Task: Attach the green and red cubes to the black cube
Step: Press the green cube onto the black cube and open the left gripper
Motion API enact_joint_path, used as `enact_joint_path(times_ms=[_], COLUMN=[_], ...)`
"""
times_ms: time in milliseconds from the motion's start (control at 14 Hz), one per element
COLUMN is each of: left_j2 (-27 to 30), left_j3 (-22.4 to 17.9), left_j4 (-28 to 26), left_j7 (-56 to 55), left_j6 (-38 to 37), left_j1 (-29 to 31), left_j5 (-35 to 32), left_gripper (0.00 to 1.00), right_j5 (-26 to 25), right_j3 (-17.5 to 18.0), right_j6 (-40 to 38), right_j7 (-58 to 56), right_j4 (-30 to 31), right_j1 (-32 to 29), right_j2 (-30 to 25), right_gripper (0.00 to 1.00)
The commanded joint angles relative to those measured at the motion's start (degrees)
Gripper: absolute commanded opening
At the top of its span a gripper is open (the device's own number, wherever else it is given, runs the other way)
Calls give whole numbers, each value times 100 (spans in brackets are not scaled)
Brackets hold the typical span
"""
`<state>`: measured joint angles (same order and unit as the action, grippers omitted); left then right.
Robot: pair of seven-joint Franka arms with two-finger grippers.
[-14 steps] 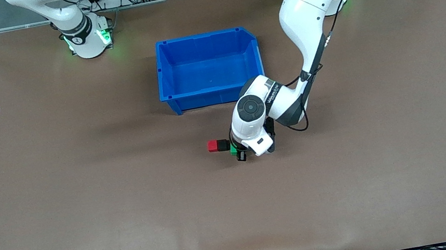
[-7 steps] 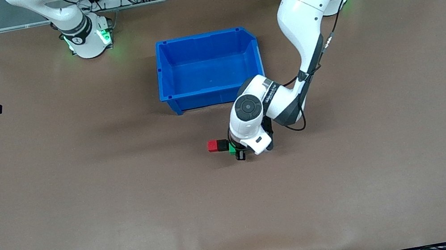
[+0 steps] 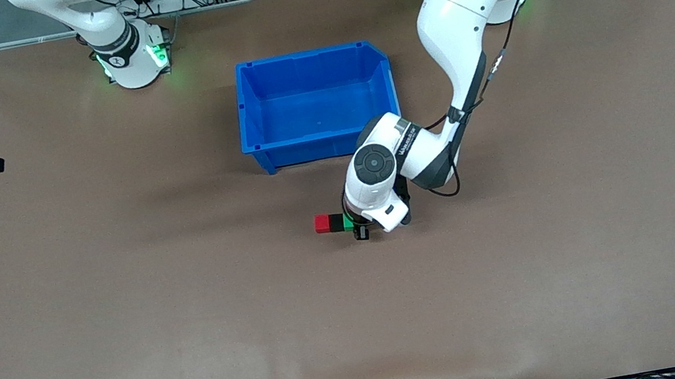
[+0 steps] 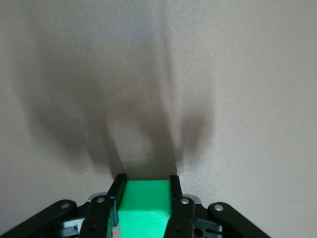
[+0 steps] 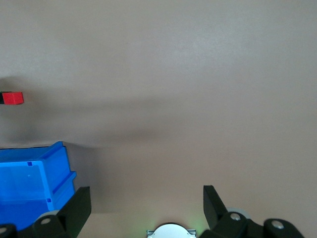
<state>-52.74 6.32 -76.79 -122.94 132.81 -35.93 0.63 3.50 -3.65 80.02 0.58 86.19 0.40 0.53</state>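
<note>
**Holding the green cube against the black cube, left gripper clamped**

Counting, largest first: one table (image 3: 126, 321), brown and matte; two arms; one blue bin (image 3: 322, 144); three small cubes, one each of red, black and green.

Left arm reaches from its base down past the bin's corner to the table's middle. Left gripper (image 3: 359, 228) is low at the table surface, fingers (image 4: 174, 198) closed on the green cube (image 4: 144, 208); the wrist view shows the cube squeezed between both pads, filling the gap.

Blue bin: farther from the front camera than the left gripper, just beside the left arm's wrist. Open top, nothing visible inside.

Cubes sit in one row at the left gripper. Green cube in the grip; black cube (image 3: 336, 222) just beside it toward the right arm's end of the table, appears to touch it. Red cube (image 3: 322, 223) on the black cube's remaining free side, touching it, one step more toward the right arm's end.

Right arm waits. Right gripper (image 5: 146, 206) is up in the air over bare table at its own end, well apart from the cubes, fingers spread wide, nothing between them.
</note>
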Motion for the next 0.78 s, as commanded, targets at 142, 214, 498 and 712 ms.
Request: enact_joint_path(times_ms=[142, 214, 498, 712], left_j2=[27, 53, 98, 106], left_j3=[-60, -60, -60, -60], left_j4=[77, 77, 15, 15], left_j7=[-107, -98, -107, -90], left_j6=[-158, -290, -467, -476], left_j1=[-37, -11, 16, 33], left_j5=[87, 69, 95, 113], left_gripper=[0, 0, 0, 88], right_j5=[55, 46, 63, 55], right_j3=[-22, -22, -31, -31], right_j6=[-66, -75, -57, -66], right_j7=[-31, -40, -23, -23], right_j4=[-50, -50, -59, -59], right_j1=[4, 4, -14, -14], right_j2=[-17, -26, -17, -17], right_gripper=[100, 100, 100, 100])
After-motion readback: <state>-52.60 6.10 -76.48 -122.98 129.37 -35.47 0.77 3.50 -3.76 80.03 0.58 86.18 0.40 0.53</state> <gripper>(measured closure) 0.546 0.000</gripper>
